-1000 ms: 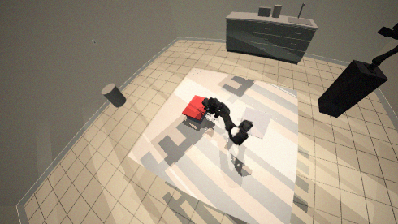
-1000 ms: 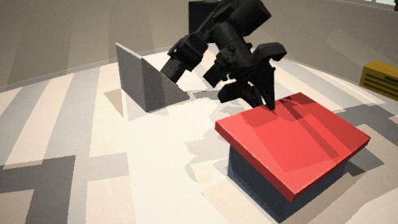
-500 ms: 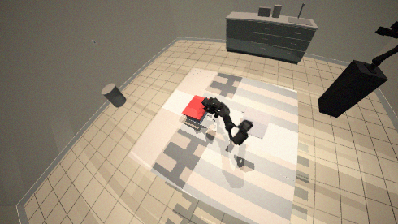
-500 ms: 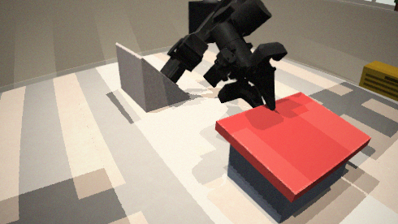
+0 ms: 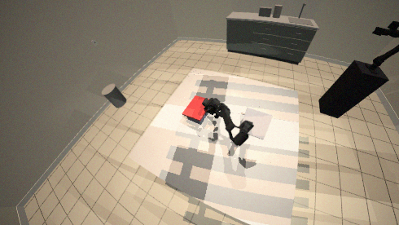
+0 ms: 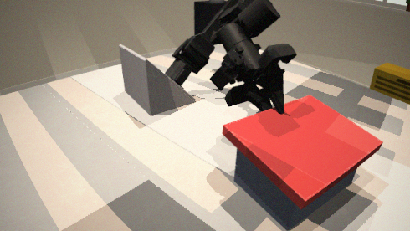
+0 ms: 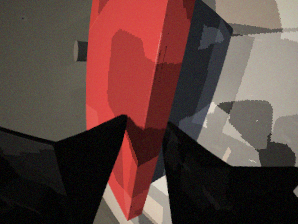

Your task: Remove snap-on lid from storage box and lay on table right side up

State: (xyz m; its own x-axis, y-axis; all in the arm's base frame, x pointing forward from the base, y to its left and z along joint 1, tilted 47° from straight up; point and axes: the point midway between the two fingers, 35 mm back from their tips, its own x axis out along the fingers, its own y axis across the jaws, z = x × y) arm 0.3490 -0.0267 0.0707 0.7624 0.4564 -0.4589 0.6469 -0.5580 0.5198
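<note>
The red lid lies on top of the dark blue-grey storage box. It looks slightly tilted, with its gripped edge a little higher than the opposite edge. The box stands on the pale patterned surface. My gripper is shut on the lid's near edge, with one finger over the top face and the other at the edge's underside. Whether there is a gap between lid and box at that edge is hidden.
A pale grey panel stands beside the arm. A grey cylinder stands farther off. A black pedestal and a dark counter are in the background, and a yellow slotted block is at the right.
</note>
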